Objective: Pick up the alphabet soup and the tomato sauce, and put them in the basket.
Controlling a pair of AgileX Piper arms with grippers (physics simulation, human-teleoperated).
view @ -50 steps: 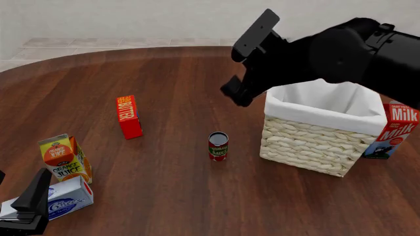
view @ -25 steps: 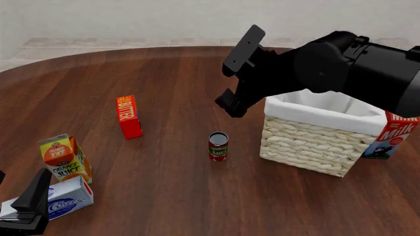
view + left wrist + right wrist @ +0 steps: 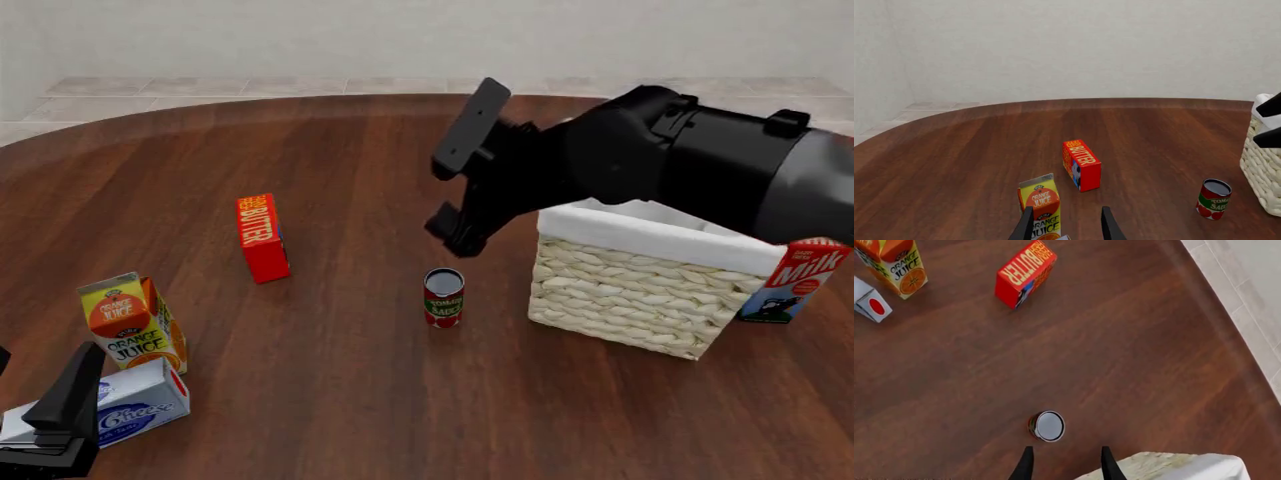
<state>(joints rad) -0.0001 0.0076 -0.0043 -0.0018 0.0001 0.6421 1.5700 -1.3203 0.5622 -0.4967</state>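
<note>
Tomato sauce (image 3: pixel 443 297) stands upright at frame centre, just below the right gripper (image 3: pixel 454 190), whose fingers are spread and empty. Left gripper (image 3: pixel 60 420), also spread and empty, sits far off at lower left, so the right arm is nearer.

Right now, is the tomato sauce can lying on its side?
No. The tomato sauce stands upright on the table, silver top facing up, left of the basket.

The tomato sauce (image 3: pixel 443 297) was red with a green band; the basket (image 3: pixel 638 295) was pale woven wicker, lined white.
</note>
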